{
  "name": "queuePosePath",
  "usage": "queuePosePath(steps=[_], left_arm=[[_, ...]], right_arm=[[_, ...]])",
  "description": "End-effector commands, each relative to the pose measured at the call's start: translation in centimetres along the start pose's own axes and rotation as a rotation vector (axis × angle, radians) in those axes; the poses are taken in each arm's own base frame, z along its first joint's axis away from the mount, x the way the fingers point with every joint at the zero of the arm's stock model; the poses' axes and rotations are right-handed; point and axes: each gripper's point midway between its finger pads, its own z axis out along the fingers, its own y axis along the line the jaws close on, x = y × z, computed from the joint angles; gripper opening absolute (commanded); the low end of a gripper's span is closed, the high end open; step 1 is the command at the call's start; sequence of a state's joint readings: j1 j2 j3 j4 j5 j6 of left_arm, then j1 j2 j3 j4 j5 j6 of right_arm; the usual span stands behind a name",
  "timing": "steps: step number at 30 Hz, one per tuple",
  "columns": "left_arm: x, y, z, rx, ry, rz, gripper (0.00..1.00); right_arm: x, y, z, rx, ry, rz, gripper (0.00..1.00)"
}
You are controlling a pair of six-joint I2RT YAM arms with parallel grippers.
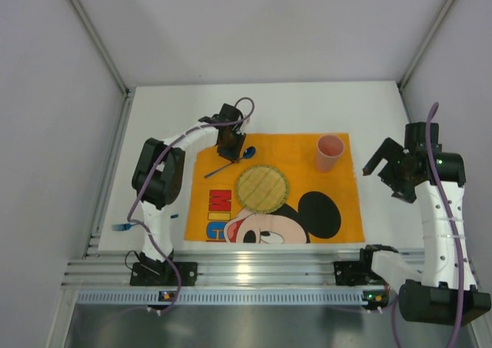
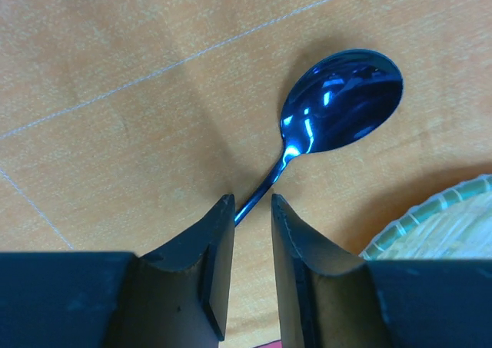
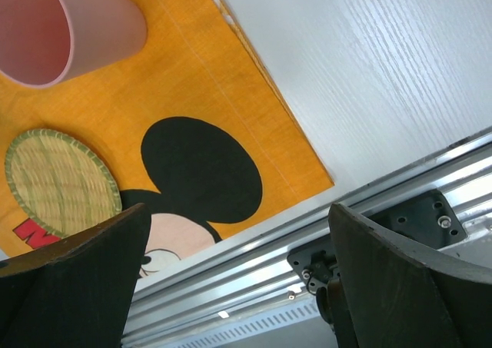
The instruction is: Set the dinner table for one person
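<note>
You are looking past the right gripper, whose two dark fingers stand wide apart at the bottom corners of the view; between them lies the flat orange cloth mat with a cartoon-mouse print, spread on the large white wood-grained tabletop; the mat's near corner stops just short of the ribbed silver aluminium rail; a translucent pink plastic cup sits on the mat at the upper left, cut off by the frame edge; a round woven straw coaster lies flat below it, apart from the cup and just beside the mouse's black ear; a black metal bracket sits on the rail.
</note>
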State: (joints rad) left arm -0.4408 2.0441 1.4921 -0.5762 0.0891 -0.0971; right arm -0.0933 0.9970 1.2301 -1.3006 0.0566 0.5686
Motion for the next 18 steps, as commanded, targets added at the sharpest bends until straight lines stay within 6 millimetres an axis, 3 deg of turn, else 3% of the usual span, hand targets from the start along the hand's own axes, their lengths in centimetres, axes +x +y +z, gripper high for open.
queuePosePath(steps=[1, 6, 11, 18], left_arm=[[1.1, 0.6, 1.6, -0.051, 0.048, 0.023, 0.31], [1.2, 1.9, 2.2, -0.116, 0.064, 0.009, 0.27], [-0.1, 1.8, 2.1, -0.116, 0.053, 0.005, 0.01], [-1.9, 2.4, 0.7, -0.152, 0.017, -0.002, 0.00]], right_arm=[[-0.6, 0.2, 0.1, -0.001, -0.029, -0.021, 1.00], [-0.6, 0.2, 0.1, 0.002, -0.027, -0.022, 1.00], [-0.6, 0.1, 0.1, 0.004, -0.029, -0.022, 1.00], [-0.5, 0.1, 0.2, 0.003, -0.028, -0.021, 1.00]])
